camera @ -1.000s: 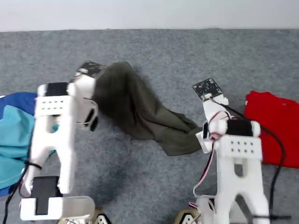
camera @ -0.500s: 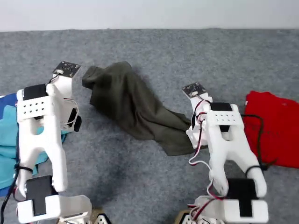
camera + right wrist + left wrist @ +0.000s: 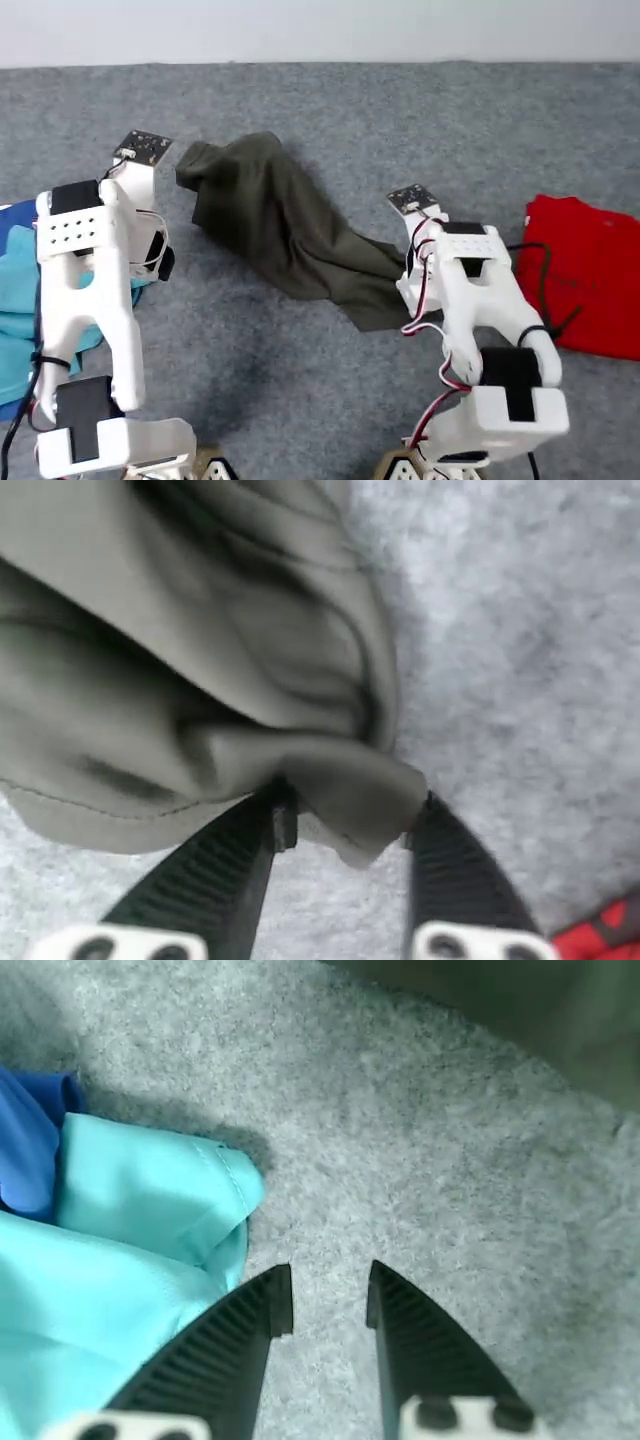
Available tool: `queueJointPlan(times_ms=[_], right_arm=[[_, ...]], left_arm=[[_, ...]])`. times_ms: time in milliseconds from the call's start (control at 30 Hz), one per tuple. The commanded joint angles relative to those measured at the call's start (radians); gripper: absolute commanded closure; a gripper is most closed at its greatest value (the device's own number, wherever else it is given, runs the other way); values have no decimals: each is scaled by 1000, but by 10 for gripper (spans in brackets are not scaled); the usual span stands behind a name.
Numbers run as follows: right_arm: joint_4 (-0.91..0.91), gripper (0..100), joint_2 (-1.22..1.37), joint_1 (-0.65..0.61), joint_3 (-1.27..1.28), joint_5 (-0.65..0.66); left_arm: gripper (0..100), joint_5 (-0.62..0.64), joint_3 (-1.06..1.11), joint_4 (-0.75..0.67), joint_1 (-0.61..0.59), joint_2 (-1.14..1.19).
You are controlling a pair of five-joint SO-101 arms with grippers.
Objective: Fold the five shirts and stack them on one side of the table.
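Your crumpled olive-green cloth shirt [image 3: 280,225] lies in a loose diagonal heap across the grey felt-covered desk [image 3: 450,130]. It runs from about 11 o'clock of the desk's middle down to about 4 o'clock, unfolded and bunched along its length. Your right claw [image 3: 352,808] sits at that 4 o'clock end with its jaws spread, one on each side of a rolled corner of hem. The cloth lies between them and touches one jaw, but it is not visibly squeezed. Your left claw [image 3: 330,1282] hangs over bare desk near 9 o'clock, jaws a little apart and holding nothing. It is just beside the edge of a smooth turquoise shirt [image 3: 120,1230] that overlaps a dark blue shirt [image 3: 25,1145]. A flat red shirt [image 3: 590,270] rests at the 3 o'clock edge, well apart from the other two. Expect the olive shirt to be light, limp and shapeless. It will probably sag and drag on the rough felt rather than slide, and a single layer could slip out of a shallow pinch. Judging from the heap, you would do best to take the hem or a shoulder seam, where the cloth is doubled and thicker. Put one claw at each end so the shirt can be drawn out flat before any fold. The rolled corner between your right jaws looks like a fair hold if you close well past its edge. No neat stack is built yet, so most of the task remains.
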Motion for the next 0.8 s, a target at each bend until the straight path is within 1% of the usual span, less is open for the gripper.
queueJointPlan(times_ms=[0, 33, 133, 233, 333, 500, 600, 767], right_arm=[[35, 997, 12, -7, -29, -6], [45, 981, 4, -7, -29, -5], [94, 989, -59, -5, -40, -3], [185, 989, -170, -2, -87, 0], [295, 989, -300, -2, -167, 35], [430, 989, -512, -15, -367, 49], [476, 989, -591, -65, -506, 83], [512, 989, -616, -209, -775, 87]], left_arm=[[874, -9, -2, -18, -5, -49], [874, -9, -2, -18, -5, -49], [874, -11, -2, -18, -5, -49], [874, -11, -2, -17, -5, -49], [874, -11, -2, -12, 0, -49], [874, -11, -36, 0, 2, -49], [874, -11, -82, 20, 3, -49], [874, -9, -166, 95, 3, -49]])
